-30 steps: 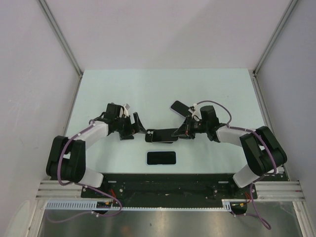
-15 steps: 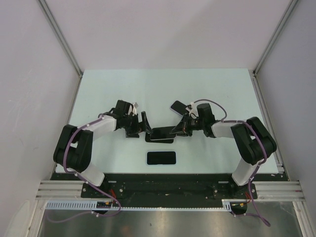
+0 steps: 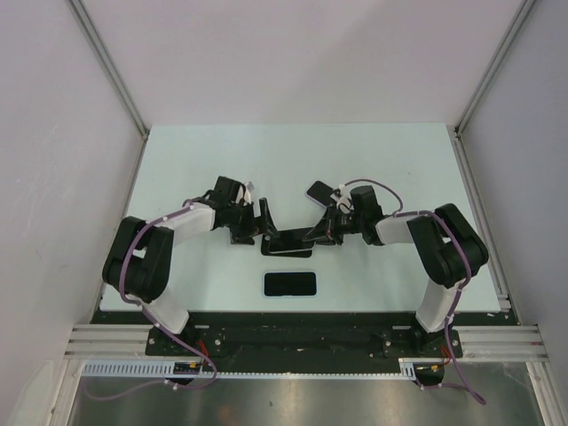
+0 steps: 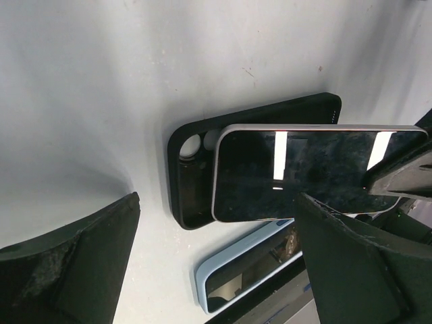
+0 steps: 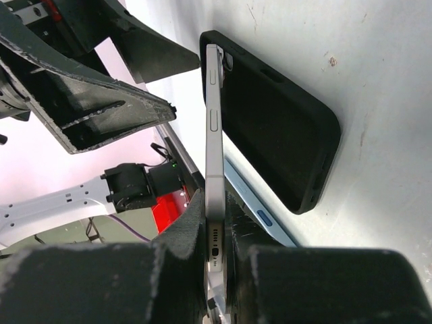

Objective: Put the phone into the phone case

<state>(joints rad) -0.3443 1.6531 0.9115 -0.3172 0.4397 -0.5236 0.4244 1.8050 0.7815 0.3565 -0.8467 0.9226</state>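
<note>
Pale table (image 3: 399, 169), with a blue-rimmed item (image 3: 290, 284) lying nearest the bases. Beyond it the right gripper (image 5: 214, 229) pinches the phone (image 4: 310, 172) by its end, tilted and offset over the black case (image 4: 196, 175). The left gripper (image 3: 257, 224) gapes wide alongside. Pressed down skewed, I reckon the phone could slip or shove the unheld case away.

Two matching arms, left arm (image 3: 142, 271) and right arm (image 3: 453, 253): bulky black joint housings, smooth white shells on the links between. Purple left cable (image 3: 113, 297) looped loosely beside the shoulder, purple right cable (image 3: 366, 182) arched over the wrist. Left end effector (image 3: 255, 226) and right end effector (image 3: 318, 233) black throughout, with flat, wedge-shaped fingers (image 4: 74, 270) of rough, grainy, scuffed plastic. Both bolted to a black base plate (image 3: 302, 333).
</note>
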